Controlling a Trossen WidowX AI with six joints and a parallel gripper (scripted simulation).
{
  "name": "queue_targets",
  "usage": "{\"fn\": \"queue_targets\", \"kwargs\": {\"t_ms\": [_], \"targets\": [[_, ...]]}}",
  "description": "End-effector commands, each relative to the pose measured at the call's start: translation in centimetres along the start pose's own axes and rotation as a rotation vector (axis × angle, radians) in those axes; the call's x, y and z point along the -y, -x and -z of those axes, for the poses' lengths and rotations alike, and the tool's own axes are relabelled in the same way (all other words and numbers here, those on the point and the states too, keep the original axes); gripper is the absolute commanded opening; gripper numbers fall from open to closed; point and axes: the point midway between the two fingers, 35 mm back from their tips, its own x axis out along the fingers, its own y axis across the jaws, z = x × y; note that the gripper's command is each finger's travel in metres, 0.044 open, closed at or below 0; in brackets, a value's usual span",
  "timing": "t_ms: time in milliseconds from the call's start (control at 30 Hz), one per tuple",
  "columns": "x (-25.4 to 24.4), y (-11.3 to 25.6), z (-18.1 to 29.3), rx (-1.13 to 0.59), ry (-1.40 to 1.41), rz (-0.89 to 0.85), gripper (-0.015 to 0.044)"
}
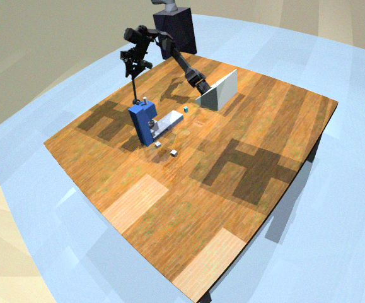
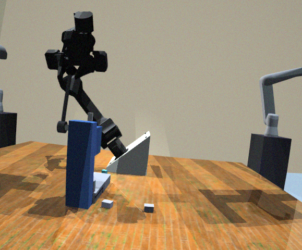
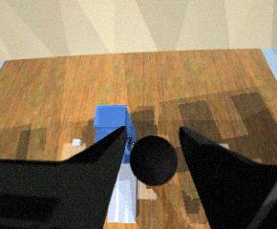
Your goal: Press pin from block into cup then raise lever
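Over at the far left of the desk (image 1: 208, 208) (image 2: 172, 231) (image 3: 186, 72), my gripper (image 1: 132, 75) (image 2: 70, 70) (image 3: 152, 131) is about half open, with the black lever knob (image 2: 70, 71) (image 3: 154, 160) between the fingertips. Can't tell if they touch it. Lever's up, lol. Next is the blue press (image 1: 140, 125) (image 2: 79, 164) (image 3: 111, 116), and the grey block (image 1: 151, 123) looks parked on its bed (image 1: 173, 118) (image 2: 104, 178) (image 3: 124, 191) by the column. Pin's too small to make out. Then two pale cubes (image 1: 174, 153) (image 2: 107, 203) (image 3: 76, 142), and a teal one (image 1: 185, 109) (image 2: 104, 171) past the bed.

Matt blue press (image 1: 140, 124) (image 2: 79, 164) (image 3: 111, 116) on wood-grain tabletop (image 1: 188, 208) (image 2: 199, 228) (image 3: 48, 95).
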Motion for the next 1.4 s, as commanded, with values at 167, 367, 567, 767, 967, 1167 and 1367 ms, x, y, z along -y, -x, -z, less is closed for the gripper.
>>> {"fn": "queue_targets", "kwargs": {"t_ms": [167,367,567,767,967,1167,1367], "targets": [[-0.1,-0.1,0.1,-0.001,0.006,-0.003,0.0033],[-0.1,-0.1,0.1,-0.001,0.006,-0.003,0.0],[-0.1,0.0,0.3,-0.002,0.006,-0.003,0.0],[-0.1,0.2,0.6,-0.002,0.006,-0.003,0.0],[-0.1,0.4,0.9,-0.002,0.006,-0.003,0.0],[-0.1,0.6,1.2,-0.002,0.006,-0.003,0.0],[-0.1,0.8,1.5,-0.003,0.007,-0.003,0.0]]}}
